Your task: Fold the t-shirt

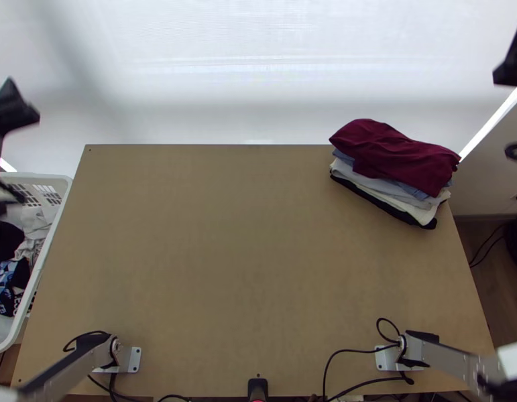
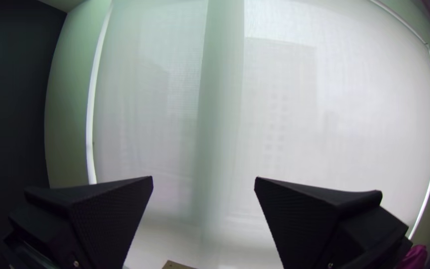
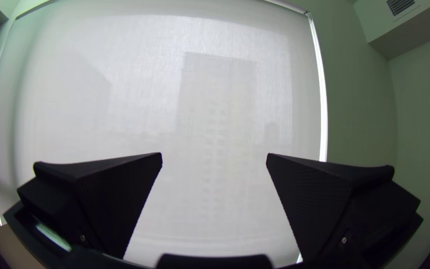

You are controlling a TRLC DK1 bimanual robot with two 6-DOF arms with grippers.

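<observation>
My left gripper (image 1: 30,159): fingers apart; white basket (image 1: 65,194) near. My right gripper (image 1: 501,114): fingers apart; clothes stack (image 1: 391,189) on its inner side, maroon garment (image 1: 395,155) topmost.

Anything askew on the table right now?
The stack at the table's far right corner looks uneven: its layers' edges don't line up, and the maroon cloth on top sits back from the near edges beneath.

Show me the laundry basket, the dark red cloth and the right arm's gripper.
Laundry basket (image 1: 47,246): top view, on its white rim.
Dark red cloth (image 1: 399,155): top view, middle of its upper surface.
Right gripper (image 3: 214,157): right wrist view, midway between its fingertips.
</observation>
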